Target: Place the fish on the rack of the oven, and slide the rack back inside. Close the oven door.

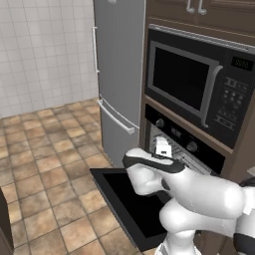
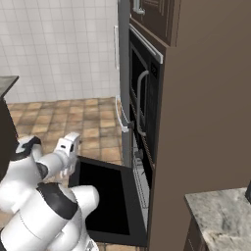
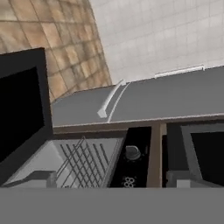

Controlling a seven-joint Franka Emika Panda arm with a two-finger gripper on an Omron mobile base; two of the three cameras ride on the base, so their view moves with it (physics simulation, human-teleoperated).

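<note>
One wide black oven door (image 1: 124, 199) is seen folded down flat above the tiled floor (image 1: 45, 164), leaving the oven (image 1: 182, 144) open so the rack (image 3: 85, 162) can be reached. The hand (image 1: 162, 148) is held level before the cavity, fingers spread and empty. The fish is not made out, so its place cannot be told.

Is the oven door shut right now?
No, the oven door hangs folded down flat in front of the oven, with the rack visible inside the open cavity.
</note>
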